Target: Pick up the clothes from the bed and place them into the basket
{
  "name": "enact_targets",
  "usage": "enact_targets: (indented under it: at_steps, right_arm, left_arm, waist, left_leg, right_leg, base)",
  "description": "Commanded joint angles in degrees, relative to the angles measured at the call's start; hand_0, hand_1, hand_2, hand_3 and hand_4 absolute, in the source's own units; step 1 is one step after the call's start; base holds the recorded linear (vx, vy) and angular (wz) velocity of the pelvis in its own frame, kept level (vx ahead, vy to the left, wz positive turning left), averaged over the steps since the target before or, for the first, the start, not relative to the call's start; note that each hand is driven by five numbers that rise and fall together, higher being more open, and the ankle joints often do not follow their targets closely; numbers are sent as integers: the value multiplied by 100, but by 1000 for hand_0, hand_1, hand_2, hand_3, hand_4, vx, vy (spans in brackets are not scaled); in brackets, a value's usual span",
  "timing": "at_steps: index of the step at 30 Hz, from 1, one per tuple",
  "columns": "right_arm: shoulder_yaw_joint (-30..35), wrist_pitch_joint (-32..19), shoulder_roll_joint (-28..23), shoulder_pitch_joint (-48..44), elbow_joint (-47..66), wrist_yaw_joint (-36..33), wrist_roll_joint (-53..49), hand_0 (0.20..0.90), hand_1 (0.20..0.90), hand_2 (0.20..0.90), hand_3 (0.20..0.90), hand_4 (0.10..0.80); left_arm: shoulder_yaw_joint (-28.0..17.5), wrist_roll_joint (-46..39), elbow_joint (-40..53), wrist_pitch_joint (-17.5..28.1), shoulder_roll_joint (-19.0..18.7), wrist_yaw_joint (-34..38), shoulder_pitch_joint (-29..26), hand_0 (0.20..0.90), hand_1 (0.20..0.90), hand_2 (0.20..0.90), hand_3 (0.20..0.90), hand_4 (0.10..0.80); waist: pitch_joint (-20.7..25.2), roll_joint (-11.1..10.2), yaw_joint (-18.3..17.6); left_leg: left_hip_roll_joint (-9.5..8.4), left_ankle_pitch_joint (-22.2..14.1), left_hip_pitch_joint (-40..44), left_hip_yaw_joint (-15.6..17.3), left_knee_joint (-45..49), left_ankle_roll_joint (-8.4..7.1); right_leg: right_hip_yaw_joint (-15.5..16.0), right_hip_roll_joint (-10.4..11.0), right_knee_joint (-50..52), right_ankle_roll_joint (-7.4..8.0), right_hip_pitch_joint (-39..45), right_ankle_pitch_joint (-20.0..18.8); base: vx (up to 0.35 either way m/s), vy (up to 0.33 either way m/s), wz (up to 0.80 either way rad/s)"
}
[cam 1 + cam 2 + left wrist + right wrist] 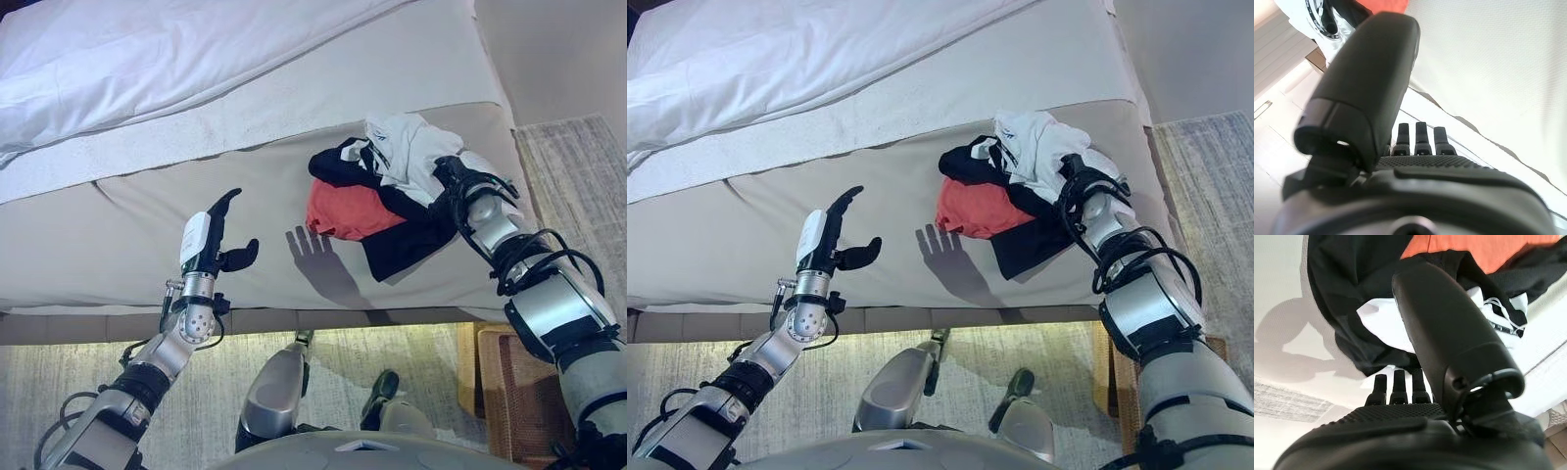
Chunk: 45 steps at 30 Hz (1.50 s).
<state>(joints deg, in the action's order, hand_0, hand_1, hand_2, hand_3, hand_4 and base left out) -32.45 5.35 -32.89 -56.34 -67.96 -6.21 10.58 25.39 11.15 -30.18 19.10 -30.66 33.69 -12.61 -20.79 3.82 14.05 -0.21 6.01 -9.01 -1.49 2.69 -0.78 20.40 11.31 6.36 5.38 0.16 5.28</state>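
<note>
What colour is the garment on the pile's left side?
Orange-red garment, clearest in the left eye view.

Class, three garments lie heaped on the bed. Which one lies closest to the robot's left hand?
The red garment. It sits on the heap's side facing the left hand; the black garment and white garment lie further off, by the right hand.

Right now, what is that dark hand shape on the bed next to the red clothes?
In the left eye view it is only a shadow: the open left hand hangs above the bed, and light throws its outline beside the clothes. The right wrist view shows a soft shadow on the bed too, and a bright strip glows under the bed's edge in the eye views.
</note>
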Motion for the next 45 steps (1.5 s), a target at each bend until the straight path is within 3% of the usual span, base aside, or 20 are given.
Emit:
enact_targets:
  at_steps: [1,12,16,17,18,28,41,45]
  right_arm:
    - [-402,-59,-491,-917,77,-492,-143,900,900,900,900,800]
    - [-316,-8,-513,-1137,-5,-596,-86,900,900,900,900,800]
    - [-368,30,-562,-1239,-36,-536,-70,498,498,498,431,331]
    - [-364,28,-569,-1237,-36,-548,-38,462,462,462,389,289]
    - [-368,30,-569,-1228,-32,-557,-47,300,300,300,200,100]
    - [-401,1,-610,-1147,28,-507,-74,300,300,300,200,100]
    - [-202,-174,-896,-734,325,-444,-38,300,300,300,200,100]
    - [-3,-288,-980,-540,553,-509,-537,300,300,300,200,100]
  left_arm:
    - [-22,-158,430,537,-67,465,-270,900,900,900,900,800]
    - [-13,-214,593,420,-149,534,-299,900,900,900,900,800]
    - [-59,-249,644,404,-192,500,-262,900,900,900,900,800]
    - [-70,-252,660,404,-204,483,-251,900,900,900,900,800]
    - [-75,-249,671,402,-210,475,-242,900,900,900,900,800]
    - [-50,-213,675,429,-302,399,-209,900,900,900,900,800]
    - [-205,-74,690,282,-334,123,100,900,900,900,900,800]
    - [-251,-30,675,180,-298,47,224,900,900,900,900,800]
  waist:
    - [-275,137,102]
    - [-777,224,153]
    - [-858,220,201]
    - [-867,218,208]
    - [-868,216,212]
    - [-740,103,195]
    - [162,-273,14]
    - [476,-376,-77]
  left_leg:
    - [-26,-823,-201,-17,745,-35]
    - [-174,-1254,-655,-58,1734,99]
    - [-186,-1272,-717,-106,1820,126]
    - [-186,-1276,-712,-114,1822,129]
    - [-185,-1277,-708,-115,1821,130]
    - [-58,-1273,-450,-49,1722,136]
    - [248,-931,440,249,662,27]
    - [339,-826,676,319,341,-18]
  right_leg:
    - [-118,333,878,-281,-771,31]
    - [-252,485,1913,-351,-1209,400]
    - [-241,493,2076,-362,-1296,452]
    - [-238,496,2091,-362,-1296,456]
    - [-235,497,2096,-361,-1293,461]
    - [-197,458,1943,-357,-1010,444]
    - [-202,177,665,-268,-119,37]
    - [-258,100,310,-222,89,-126]
  base:
    - [-91,40,2]
    - [-16,12,2]
    - [-18,-12,-1]
    - [2,-25,4]
    - [11,-40,4]
    - [10,-16,1]
    - [53,-6,-6]
    - [86,8,-7]
